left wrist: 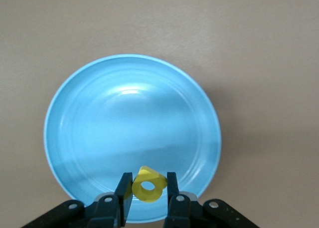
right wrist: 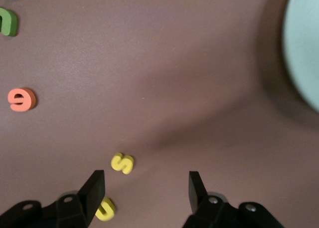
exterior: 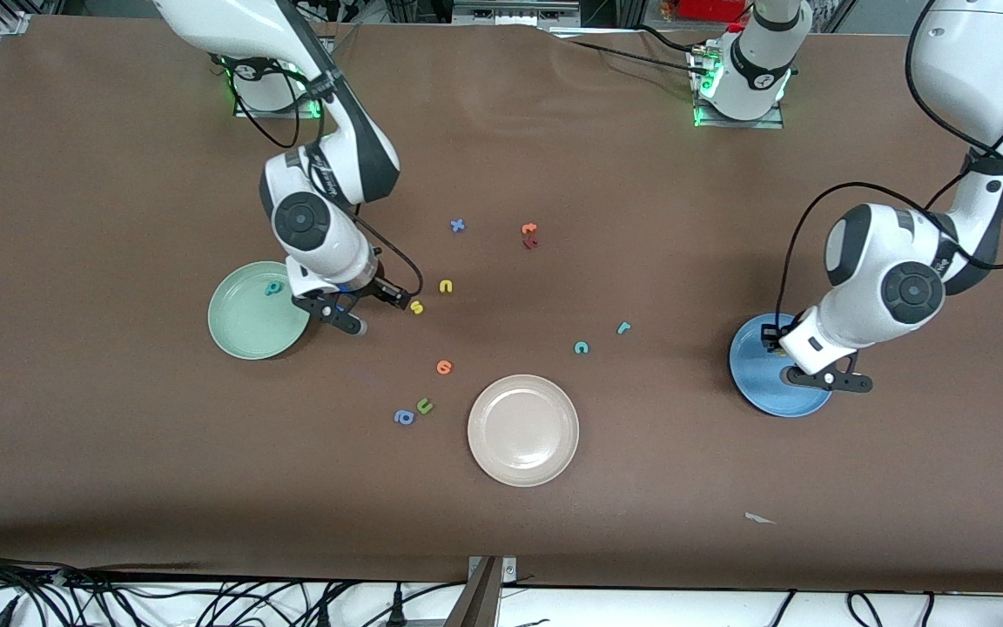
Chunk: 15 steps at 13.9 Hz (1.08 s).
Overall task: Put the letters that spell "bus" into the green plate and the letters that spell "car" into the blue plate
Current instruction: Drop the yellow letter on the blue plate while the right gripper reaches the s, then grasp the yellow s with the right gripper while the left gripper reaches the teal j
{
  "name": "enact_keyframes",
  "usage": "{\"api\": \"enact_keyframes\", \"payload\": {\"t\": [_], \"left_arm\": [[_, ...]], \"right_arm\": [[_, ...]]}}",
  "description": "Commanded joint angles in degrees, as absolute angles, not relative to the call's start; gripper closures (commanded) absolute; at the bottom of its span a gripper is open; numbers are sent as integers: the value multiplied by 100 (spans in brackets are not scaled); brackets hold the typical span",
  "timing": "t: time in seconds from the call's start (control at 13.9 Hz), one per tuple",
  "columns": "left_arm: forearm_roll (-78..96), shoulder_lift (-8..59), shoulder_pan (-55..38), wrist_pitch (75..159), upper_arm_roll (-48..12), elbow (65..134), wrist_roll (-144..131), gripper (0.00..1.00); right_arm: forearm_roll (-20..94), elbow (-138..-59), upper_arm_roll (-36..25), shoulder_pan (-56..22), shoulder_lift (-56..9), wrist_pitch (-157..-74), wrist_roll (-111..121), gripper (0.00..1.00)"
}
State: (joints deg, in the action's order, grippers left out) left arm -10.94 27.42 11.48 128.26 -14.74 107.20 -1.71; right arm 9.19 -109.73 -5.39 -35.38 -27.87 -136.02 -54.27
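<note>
We are reaching out with both arms from our bases. Our left arm is bending down low, and our left gripper [left wrist: 148, 192] is hanging over the blue plate [left wrist: 89, 118]. Its fingers are squeezing a small yellow letter [left wrist: 147, 185]. Our right arm is bending down too. Our right gripper [right wrist: 147, 188] is hanging just over the table with its fingers spread wide apart, holding nothing.

Light: even, bright, overhead | Shadows: soft, short under both arms; darker band along table [exterior: 118, 488] edge nearest the front camera | Glare: pale sheen on blue plate [left wrist: 99, 138] in left wrist view | Blur: green plate [right wrist: 305, 48] smeared in right wrist view | Front view sharp
</note>
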Motion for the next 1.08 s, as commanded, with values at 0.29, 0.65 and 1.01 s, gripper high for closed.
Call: {"api": "enact_keyframes", "payload": {"t": [0.29, 0.65, 1.01], "left_arm": [[-1266, 2918, 617, 12753, -1652, 10380, -1113, 0], [-1065, 3243, -491, 12841, -1652, 10354, -2951, 0], [-835, 3278, -922, 14051, -1652, 11064, -3585, 1]], "right_arm": [[993, -10819, -571, -3946, -3366, -14317, -6363, 31], [976, -10846, -580, -3999, -3498, -14528, -6363, 42], [923, -10872, -589, -4025, -3603, -14651, -6355, 49]]}}
